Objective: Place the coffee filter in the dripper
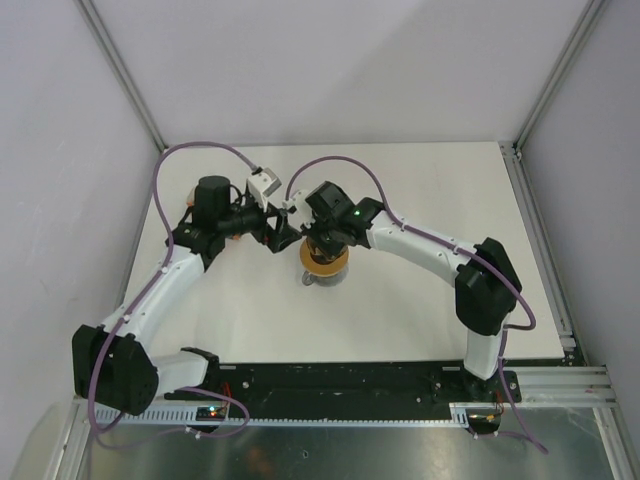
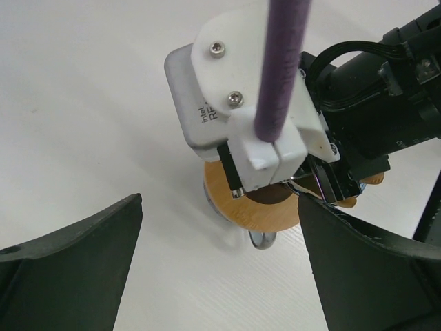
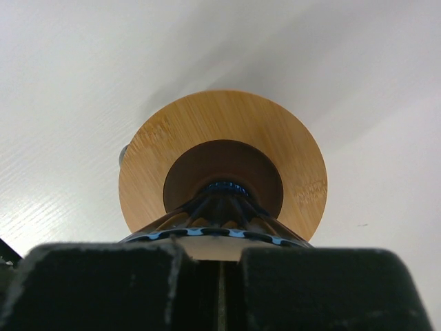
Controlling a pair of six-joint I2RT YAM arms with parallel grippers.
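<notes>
Right fingers (image 3: 103,289), clenched, directly above dripper (image 3: 220,207); its axis tilted, narrow end down in wooden ring (image 3: 172,138). Left fingers (image 2: 69,269) released.

1. The light is bright and even and comes from overhead; the white table (image 1: 420,200) is well lit in all three views.
2. Shadows are soft: faint grey patches under the arms (image 1: 160,290), and a pale, blurred one beyond the wooden ring (image 3: 220,124).
3. In the left wrist view the table is nearly washed out.
4. The purple cable (image 2: 282,62) is close and out of focus; the right gripper (image 3: 219,255) is in clear focus.
</notes>
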